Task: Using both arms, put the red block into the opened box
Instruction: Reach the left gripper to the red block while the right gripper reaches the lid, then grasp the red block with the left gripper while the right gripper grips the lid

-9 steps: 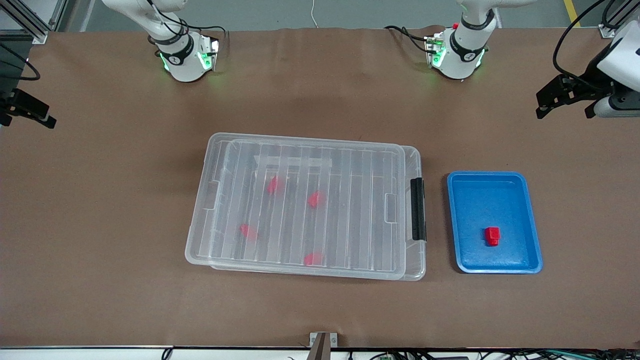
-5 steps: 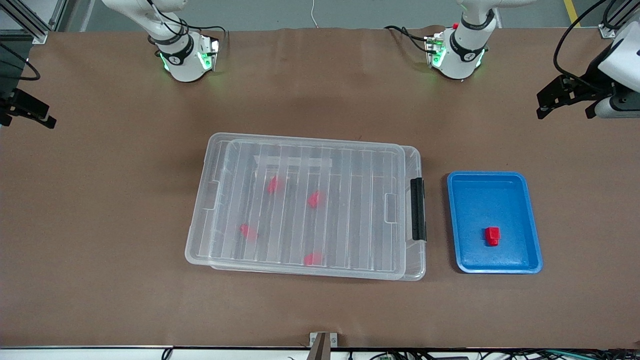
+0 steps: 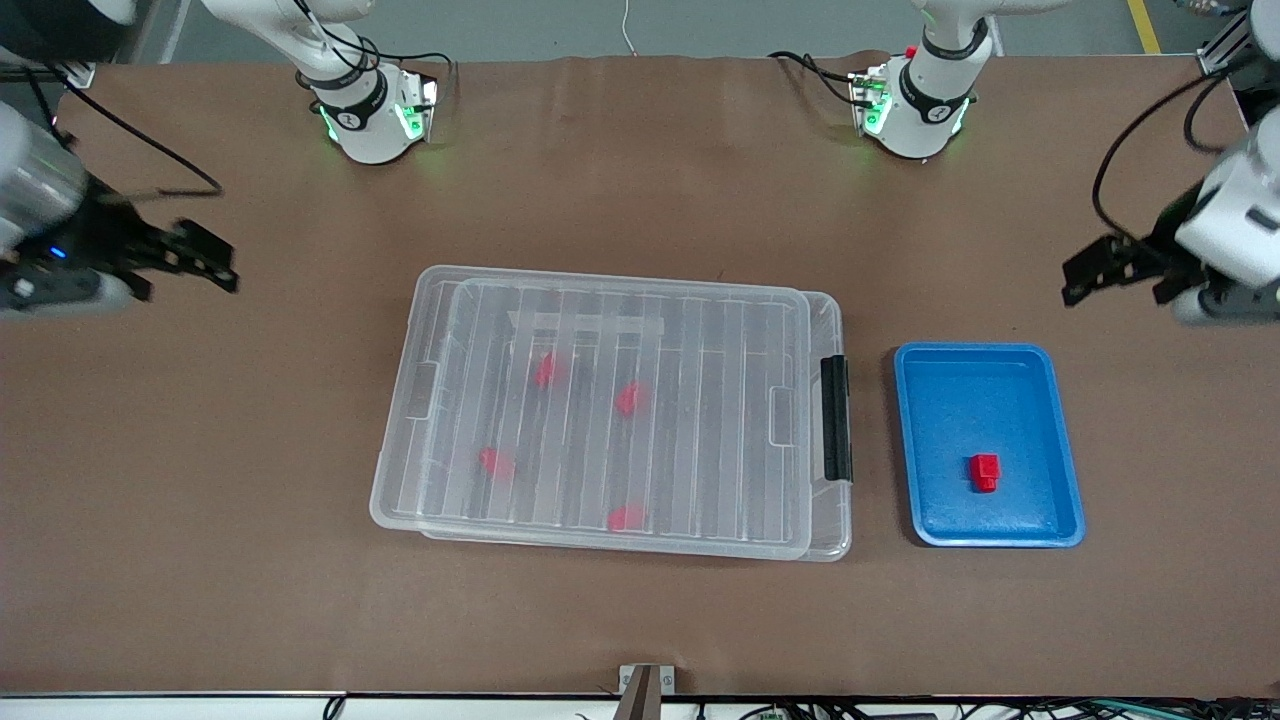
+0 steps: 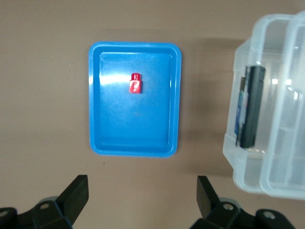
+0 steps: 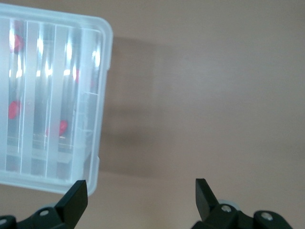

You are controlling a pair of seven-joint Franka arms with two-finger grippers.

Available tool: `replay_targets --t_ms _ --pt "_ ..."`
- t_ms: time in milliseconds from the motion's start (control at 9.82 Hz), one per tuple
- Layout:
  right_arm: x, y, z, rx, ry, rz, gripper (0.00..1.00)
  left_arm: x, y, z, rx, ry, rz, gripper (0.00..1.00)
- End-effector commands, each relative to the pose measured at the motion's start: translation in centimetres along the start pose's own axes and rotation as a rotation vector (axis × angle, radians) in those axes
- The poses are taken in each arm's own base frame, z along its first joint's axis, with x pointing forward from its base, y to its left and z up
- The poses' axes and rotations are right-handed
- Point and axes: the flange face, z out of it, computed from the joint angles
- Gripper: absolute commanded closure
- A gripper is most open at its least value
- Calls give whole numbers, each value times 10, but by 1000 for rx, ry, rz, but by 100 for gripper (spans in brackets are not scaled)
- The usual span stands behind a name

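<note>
i see the red block in the blue tray, stub toward 6 o'clock. the lidded box lies beside it. left gripper and right gripper hang over bare counter, jaws open, holding nothing.

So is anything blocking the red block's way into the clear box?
Yes: the ribbed clear lid lies shut over the clear plastic box. The small red plastic block sits uncovered in the blue tray beside the box's latch end.

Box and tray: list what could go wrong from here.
1. The box has its lid on, so a block dropped now would likely land on it.
2. The red block is small in the blue tray; the open left gripper could miss or nudge it.
</note>
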Motion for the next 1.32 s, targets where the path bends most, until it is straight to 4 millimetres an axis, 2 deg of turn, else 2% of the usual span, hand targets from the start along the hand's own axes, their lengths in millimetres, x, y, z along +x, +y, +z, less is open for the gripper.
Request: replay_targets --t_ms 0,102,306,407,509,611,815,1019,1120,1222 --pt "42 -29 79 22 -51 -23 0 44 -24 102 -13 -74 -31 0" --pt "50 -43 113 22 -72 -43 0 59 -32 150 -20 -91 -45 0" --pt "57 -60 171 22 -75 -61 0 75 -40 239 -2 -146 -53 0" --pt "58 -64 187 20 -76 -68 0 82 -55 264 -2 -131 -76 0" --pt "60 -64 207 18 -103 -70 0 87 -65 298 -8 -135 -92 0" --pt "61 -63 213 12 -110 -70 0 88 -67 333 -15 -142 -96 0" --pt "63 -52 227 3 -133 -65 0 91 -64 370 -21 -122 -79 0" --pt "65 -33 231 -26 -137 -54 0 89 -63 387 -26 -129 -87 1" --pt "67 -15 229 -43 -138 -41 0 89 -57 393 -27 -134 -82 7" --pt "66 6 228 -43 -153 -14 0 90 -57 398 -30 -124 -83 17"
